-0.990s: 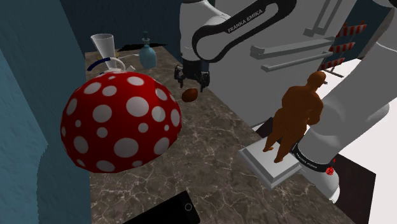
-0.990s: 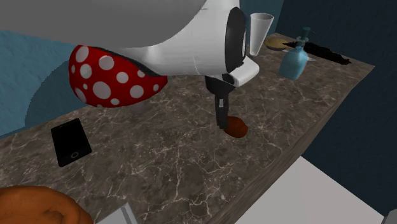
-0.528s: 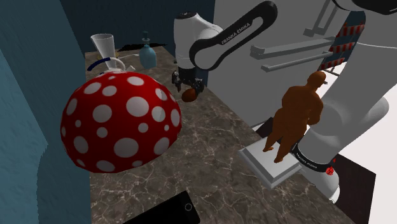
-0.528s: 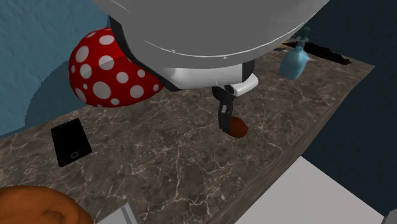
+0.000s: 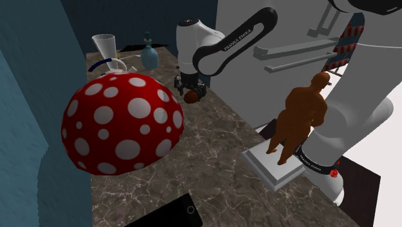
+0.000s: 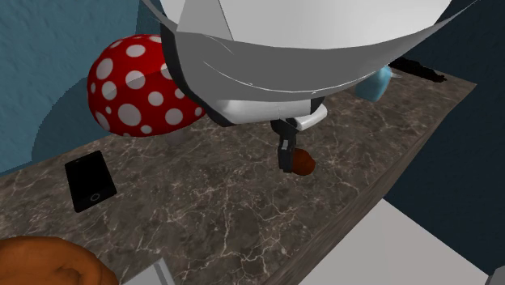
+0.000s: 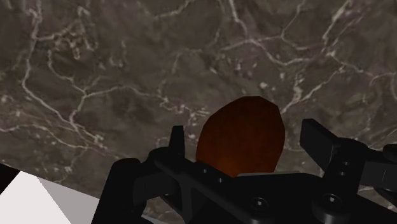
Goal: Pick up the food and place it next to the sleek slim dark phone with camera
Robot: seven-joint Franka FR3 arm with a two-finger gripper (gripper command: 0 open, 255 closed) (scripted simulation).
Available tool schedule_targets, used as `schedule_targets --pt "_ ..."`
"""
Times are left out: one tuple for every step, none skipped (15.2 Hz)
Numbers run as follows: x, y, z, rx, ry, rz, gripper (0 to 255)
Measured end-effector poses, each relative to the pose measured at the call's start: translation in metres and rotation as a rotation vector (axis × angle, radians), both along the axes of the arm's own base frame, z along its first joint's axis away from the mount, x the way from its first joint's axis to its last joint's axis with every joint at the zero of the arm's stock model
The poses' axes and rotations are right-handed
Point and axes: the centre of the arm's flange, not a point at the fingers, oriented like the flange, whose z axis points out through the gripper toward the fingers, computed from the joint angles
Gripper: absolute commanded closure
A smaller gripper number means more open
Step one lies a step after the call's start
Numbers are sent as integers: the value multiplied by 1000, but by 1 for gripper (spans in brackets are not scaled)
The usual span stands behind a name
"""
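The food [image 7: 242, 135] is a small reddish-brown oval lying on the dark marble counter [image 5: 212, 148]. My gripper [image 7: 245, 143] is down at it, fingers apart on either side, with small gaps showing, so the food is not clasped. In the shoulder view the gripper [image 5: 188, 90] hangs just over the food [image 5: 192, 98] near the counter's right edge. The second exterior view shows a black finger [image 6: 284, 152] beside the food [image 6: 303, 163]. The slim black phone [image 5: 172, 214] [image 6: 89, 181] lies flat far from the food.
A big red mushroom with white dots [image 5: 122, 122] [image 6: 133, 89] stands off to one side of food and phone. A blue bottle [image 5: 149, 58] [image 6: 377, 82] and a clear glass [image 5: 105, 46] sit at the back. A brown figure on a white base [image 5: 297, 119] stands near the arm's stand.
The arm has come down: the gripper, which hung above the food a second ago, now straddles it. The food has not moved.
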Motion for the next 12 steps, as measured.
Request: schedule_targets --pt "0 0 0 0 0 0 0" --pt "0 0 0 0 0 0 255" --pt "0 0 0 0 0 0 255" --pt "0 0 0 0 0 0 255" --pt "0 0 0 0 0 0 255" --pt "0 0 0 0 0 0 255" --pt "0 0 0 0 0 0 255" --pt "0 0 0 0 0 0 255" --pt "0 0 0 0 -1 0 255" --pt "0 0 0 0 -1 0 255" --pt "0 0 0 0 -1 0 255" --pt "0 0 0 0 -1 1 255"
